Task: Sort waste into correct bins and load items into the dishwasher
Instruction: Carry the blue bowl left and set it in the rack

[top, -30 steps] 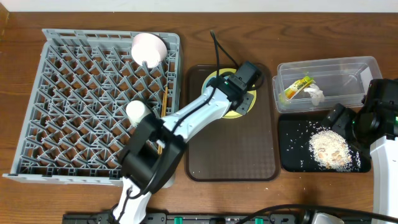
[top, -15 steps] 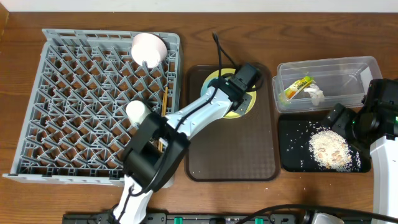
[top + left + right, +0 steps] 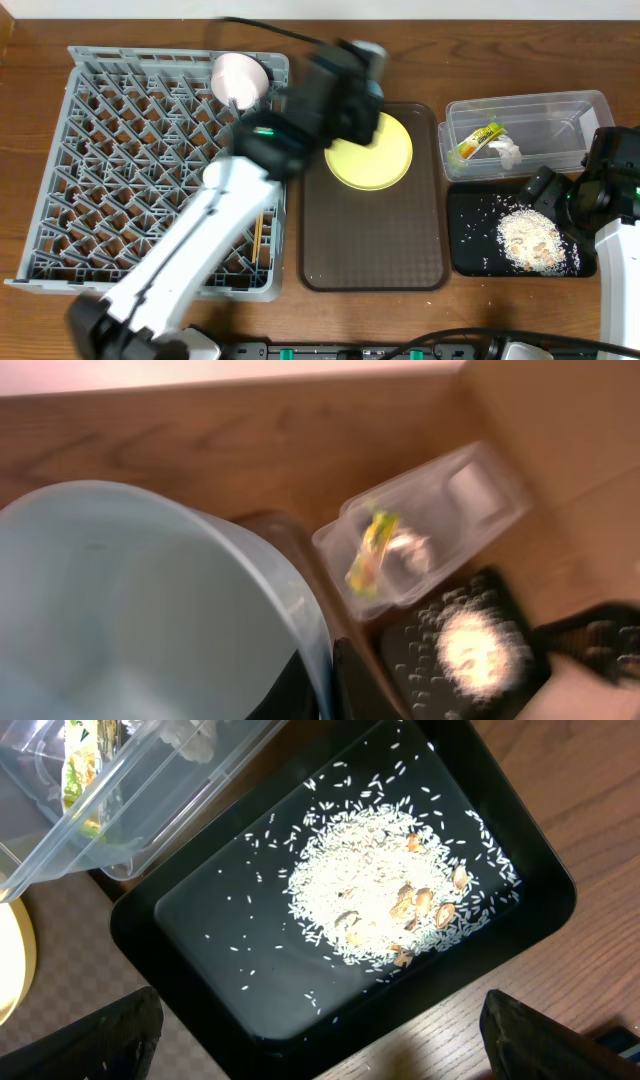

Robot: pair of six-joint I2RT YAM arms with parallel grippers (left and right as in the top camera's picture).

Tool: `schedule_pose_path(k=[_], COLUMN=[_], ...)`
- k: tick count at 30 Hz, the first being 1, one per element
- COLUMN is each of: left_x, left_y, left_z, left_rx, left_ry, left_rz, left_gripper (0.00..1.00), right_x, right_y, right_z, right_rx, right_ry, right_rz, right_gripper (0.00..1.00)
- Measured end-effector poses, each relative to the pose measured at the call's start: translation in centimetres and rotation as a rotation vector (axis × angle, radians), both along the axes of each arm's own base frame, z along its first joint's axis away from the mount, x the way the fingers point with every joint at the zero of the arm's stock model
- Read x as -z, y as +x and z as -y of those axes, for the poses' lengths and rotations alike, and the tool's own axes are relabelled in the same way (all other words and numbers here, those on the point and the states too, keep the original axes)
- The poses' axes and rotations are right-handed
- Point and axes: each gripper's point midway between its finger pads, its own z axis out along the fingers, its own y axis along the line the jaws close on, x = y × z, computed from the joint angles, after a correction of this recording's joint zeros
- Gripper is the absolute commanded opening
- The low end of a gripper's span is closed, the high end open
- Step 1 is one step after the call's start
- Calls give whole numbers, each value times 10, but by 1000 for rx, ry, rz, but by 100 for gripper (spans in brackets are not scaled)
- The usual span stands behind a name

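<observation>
- Chopsticks (image 3: 257,232) lying in the grey rack (image 3: 60,200), down by its near right corner.
- Right fingers (image 3: 110,1040) spread wide over the black tray (image 3: 530,910) of food scraps (image 3: 370,910), near right corner of the surface.
- Yellow-green plate (image 3: 370,150) on the brown tray's (image 3: 370,250) far half.
- Left fingers (image 3: 350,685) pinching the light blue bowl's (image 3: 130,600) rim, lifted clear. Pretty blurry tbh.
- Wrapper (image 3: 478,138) and tissue (image 3: 506,152) in the clear tub (image 3: 560,105), far right; white bowl (image 3: 240,75) in the rack's far right corner.

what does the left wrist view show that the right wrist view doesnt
Only left wrist: the light blue bowl, close up and blurred. Only right wrist: an edge of the yellow-green plate, plus single grains and brown bits in the food scraps. Both: the clear tub with the snack wrapper, the black tray and the wooden table.
</observation>
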Motion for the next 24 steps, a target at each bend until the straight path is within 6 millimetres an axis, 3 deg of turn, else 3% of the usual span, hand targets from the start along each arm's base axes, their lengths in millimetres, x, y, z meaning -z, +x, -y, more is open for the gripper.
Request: schedule_pose_path(k=[3,6,8,16,24], left_x=[-17,-17,-12,34,71], left_y=[14,27,29,53,63], left_z=[-40,-81,-98,-158,-203], left_rx=[-1,27,65,50,-54], left_ry=[-148,-305,-399,-665,-735], left_rz=[-61,-166,-246,-511,-604], left_gripper=[8,8,8,8,8], right_x=[0,0,0,0,0], right_y=[0,0,0,0,0], right_z=[0,0,0,0,0], right_rx=[0,0,0,0,0], right_ry=[0,0,0,0,0], right_rz=[0,0,0,0,0], right_gripper=[99,99,99,99,99])
